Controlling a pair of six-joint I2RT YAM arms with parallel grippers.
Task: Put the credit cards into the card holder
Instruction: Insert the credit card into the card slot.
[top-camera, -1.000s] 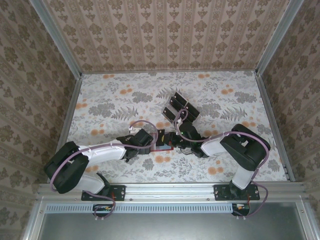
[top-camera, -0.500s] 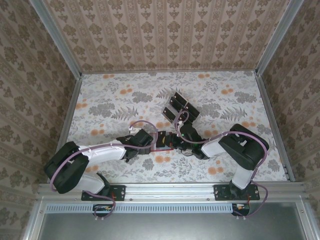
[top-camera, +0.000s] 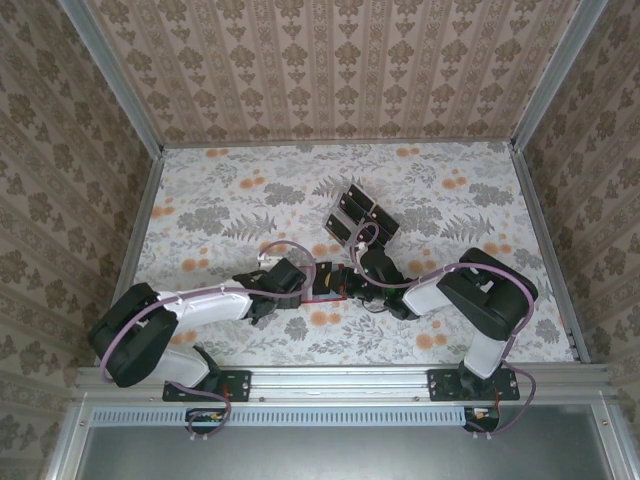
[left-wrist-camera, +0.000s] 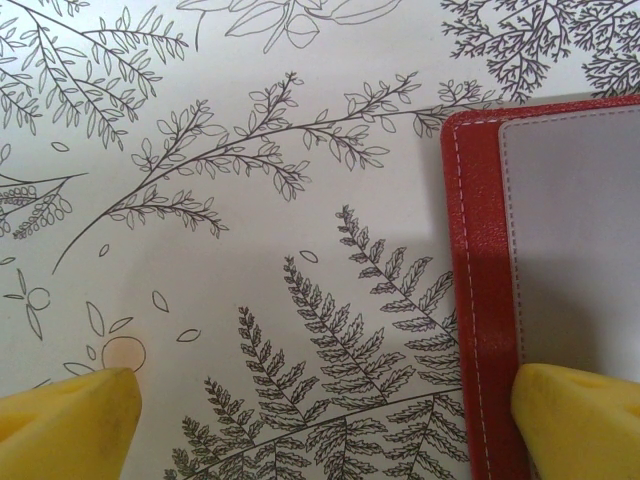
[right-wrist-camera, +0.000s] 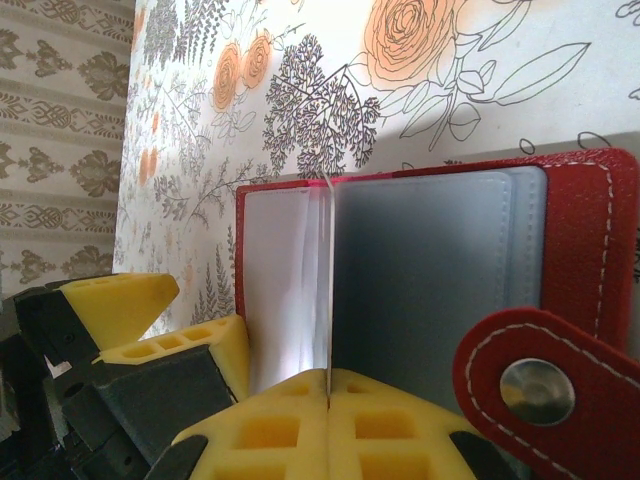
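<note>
Presently, right gripper (right-wrist-camera: 328, 400): clenched on edge-on card (right-wrist-camera: 328, 280), over open card holder (right-wrist-camera: 590, 230)
Left gripper (left-wrist-camera: 325, 425): released, one fingertip on card holder
Credit cards (top-camera: 365, 212): several left

I look out over a table (top-camera: 230, 210) covered in a white print of grey ferns and orange roses. Beige damask wallpaper covers the far wall (top-camera: 340, 70), left wall (top-camera: 50, 200) and right wall (top-camera: 600, 200). Aluminium posts (top-camera: 115, 75) mark the far corners. A metal rail (top-camera: 340, 380) runs along the near edge. The light is soft and even.
</note>
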